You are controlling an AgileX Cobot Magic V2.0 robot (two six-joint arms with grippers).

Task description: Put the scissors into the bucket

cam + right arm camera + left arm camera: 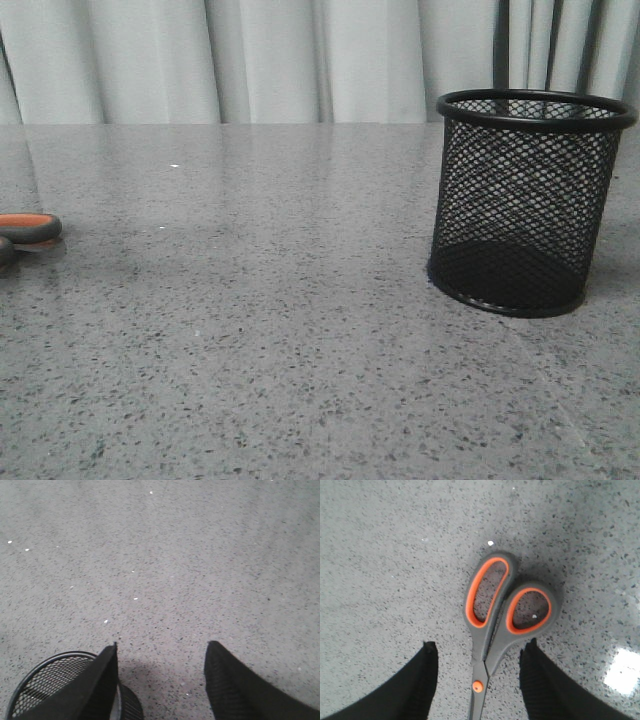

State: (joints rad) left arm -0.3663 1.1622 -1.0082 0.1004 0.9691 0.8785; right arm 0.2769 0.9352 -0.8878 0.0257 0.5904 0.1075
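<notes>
The scissors [492,630] lie flat on the grey speckled table, handle loops dark grey with orange inside. In the front view only their handles [25,232] show at the far left edge. My left gripper [479,652] is open above them, one finger on each side of the pivot, not touching. The black wire-mesh bucket [525,200] stands upright at the right of the table. My right gripper [161,652] is open and empty above the table, with the bucket's rim [45,680] beside and below one finger. Neither arm shows in the front view.
The grey speckled table [280,330] stretches between the scissors and the bucket. Pale curtains [250,60] hang behind the table's far edge.
</notes>
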